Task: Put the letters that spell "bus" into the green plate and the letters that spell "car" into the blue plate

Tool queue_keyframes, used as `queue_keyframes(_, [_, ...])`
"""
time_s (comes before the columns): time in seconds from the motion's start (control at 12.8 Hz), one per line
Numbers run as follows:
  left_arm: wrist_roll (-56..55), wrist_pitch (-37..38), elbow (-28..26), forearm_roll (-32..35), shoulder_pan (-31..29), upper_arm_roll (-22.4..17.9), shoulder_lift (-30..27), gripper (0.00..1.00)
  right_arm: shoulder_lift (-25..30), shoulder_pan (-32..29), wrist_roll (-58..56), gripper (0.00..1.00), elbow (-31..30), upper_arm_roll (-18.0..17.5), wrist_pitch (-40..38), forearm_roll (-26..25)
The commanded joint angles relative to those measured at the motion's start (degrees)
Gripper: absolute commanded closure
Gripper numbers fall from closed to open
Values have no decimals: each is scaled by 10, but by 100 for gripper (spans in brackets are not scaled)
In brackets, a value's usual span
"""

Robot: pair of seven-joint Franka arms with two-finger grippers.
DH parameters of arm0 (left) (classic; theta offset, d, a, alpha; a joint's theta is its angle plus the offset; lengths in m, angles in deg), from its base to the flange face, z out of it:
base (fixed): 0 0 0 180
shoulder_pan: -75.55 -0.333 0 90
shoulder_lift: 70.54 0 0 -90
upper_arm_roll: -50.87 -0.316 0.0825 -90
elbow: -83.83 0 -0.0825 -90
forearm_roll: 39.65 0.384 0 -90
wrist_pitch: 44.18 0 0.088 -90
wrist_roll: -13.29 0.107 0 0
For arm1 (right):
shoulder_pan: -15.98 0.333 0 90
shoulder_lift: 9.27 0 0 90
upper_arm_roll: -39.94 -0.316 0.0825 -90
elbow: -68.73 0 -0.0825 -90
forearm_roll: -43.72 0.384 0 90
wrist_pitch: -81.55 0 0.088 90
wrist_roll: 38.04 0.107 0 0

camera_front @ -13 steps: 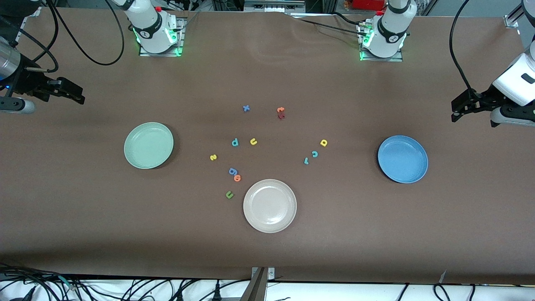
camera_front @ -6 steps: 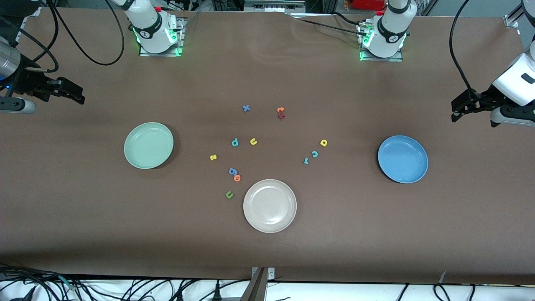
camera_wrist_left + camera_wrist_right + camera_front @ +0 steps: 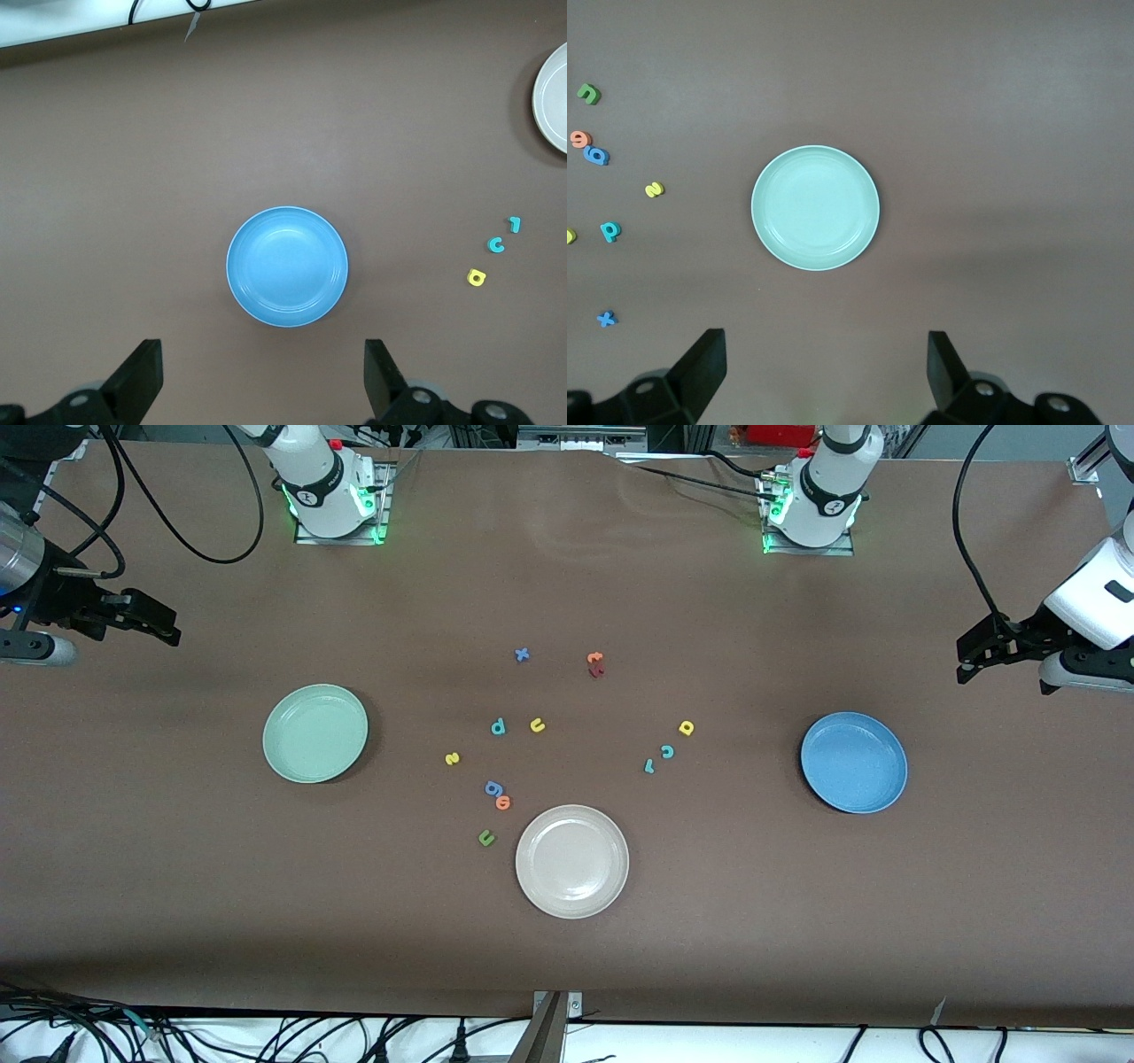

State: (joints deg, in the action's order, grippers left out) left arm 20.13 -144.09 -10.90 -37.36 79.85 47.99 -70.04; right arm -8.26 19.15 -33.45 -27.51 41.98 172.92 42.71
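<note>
While both arms wait, left tool [image 3: 966, 662] and right tool [image 3: 164, 624] hang fingers apart at the desk's [image 3: 567, 957] ends | green plate [image 3: 315, 732], blue plate [image 3: 853, 762] hold nothing | b [image 3: 498, 727], u [image 3: 537, 725], s [image 3: 453, 758], c [image 3: 667, 751], a [image 3: 686, 728], r [image 3: 649, 766] mid-desk.

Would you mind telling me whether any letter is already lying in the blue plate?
No, the blue plate holds nothing in the left wrist view.

Beige-white plate [image 3: 572, 861] nearest the camera — green u [image 3: 485, 837], orange e [image 3: 503, 803], blue a [image 3: 493, 787] beside it.
</note>
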Motion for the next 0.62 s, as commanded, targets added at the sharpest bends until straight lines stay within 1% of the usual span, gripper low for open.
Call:
queue_keyframes(0.0, [-9,3,8,7,1,2,-1,0,-7,2,-5,0,14,1,-7,4])
queue_keyframes(0.54, [-9,3,9,7,1,2,0,0,-7,2,-5,0,14,1,-6,5])
